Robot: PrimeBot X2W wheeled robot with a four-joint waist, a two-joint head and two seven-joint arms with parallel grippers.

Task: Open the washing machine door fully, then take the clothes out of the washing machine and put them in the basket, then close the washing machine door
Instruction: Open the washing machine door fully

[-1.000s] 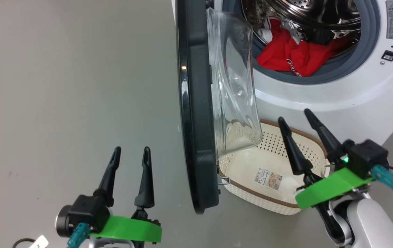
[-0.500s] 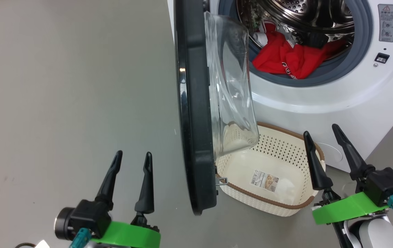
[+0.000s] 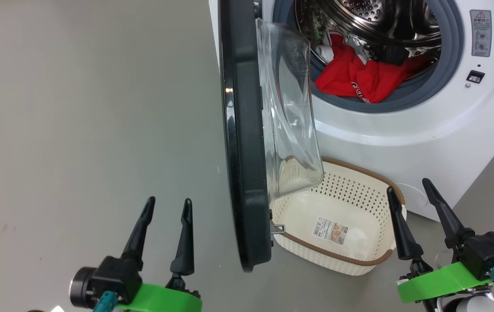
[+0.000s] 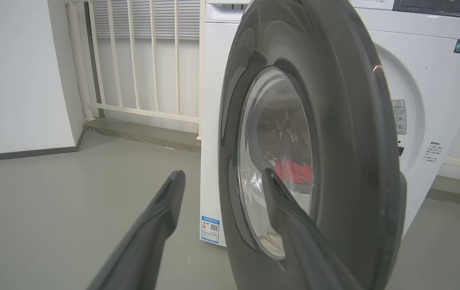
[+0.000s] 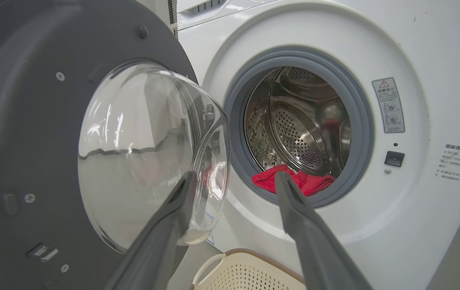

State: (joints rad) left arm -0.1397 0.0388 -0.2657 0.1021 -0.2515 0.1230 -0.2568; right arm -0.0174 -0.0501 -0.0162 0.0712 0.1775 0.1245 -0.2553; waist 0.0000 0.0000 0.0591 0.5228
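Glossy blk door (image 3: 242, 151), perforated basket (image 3: 353, 190)

Washing machine door (image 3: 242, 151) edge-on, blocks left claw (image 3: 169, 199); drum mouth (image 3: 376, 26) clear before right claw (image 3: 407, 184).

A red warning triangle (image 5: 384, 84) tops the grey sticker (image 5: 388, 110) on the washing machine (image 5: 415, 48); other print, seemingly Chinese, is too small to read.

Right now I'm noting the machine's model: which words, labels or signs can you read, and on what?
No words are legible.
Grey sticker on the washing machine front: red warning triangle; text too small.
Blue label low on its side: too small.
Sticker in the basket: barcode; text blurred.
White lettering on the clothes: folded, unreadable.
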